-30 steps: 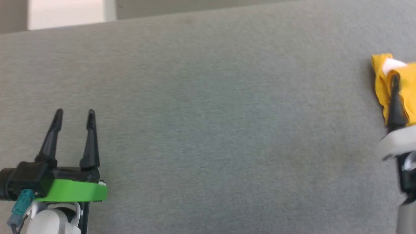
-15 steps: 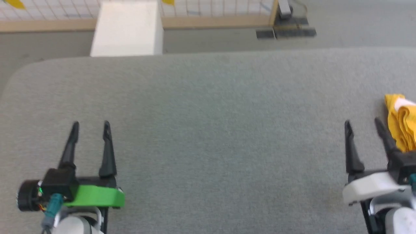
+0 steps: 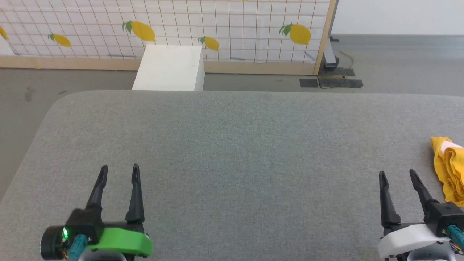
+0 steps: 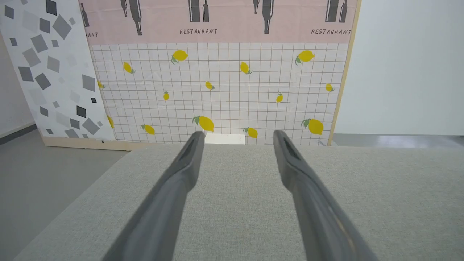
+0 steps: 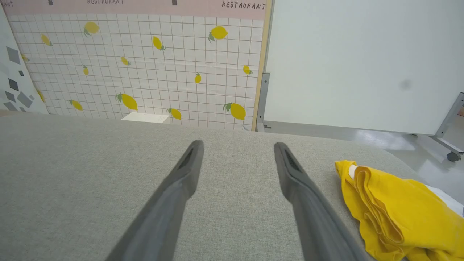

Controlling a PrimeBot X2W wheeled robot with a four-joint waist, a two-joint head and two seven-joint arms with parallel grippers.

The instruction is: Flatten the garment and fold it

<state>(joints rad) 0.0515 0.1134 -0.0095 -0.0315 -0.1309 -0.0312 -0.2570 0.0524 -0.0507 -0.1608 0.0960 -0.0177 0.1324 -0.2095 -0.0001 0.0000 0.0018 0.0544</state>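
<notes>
Drawing back from the garment (image 3: 448, 170) should come next: it lies folded at the table's (image 3: 232, 137) right edge, partly out of frame. The right gripper (image 3: 397, 173), fingers apart and empty, is just left of it; the left gripper (image 3: 120, 166), likewise spread, is well apart; draw both back and leave the garment

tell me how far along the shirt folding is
Done: flattening and folding; the mustard-yellow cotton garment lies folded in stacked layers at the right edge of the grey fabric table. In hand: nothing; left gripper and right gripper are open, empty. Left: only drawing the arms back.
</notes>
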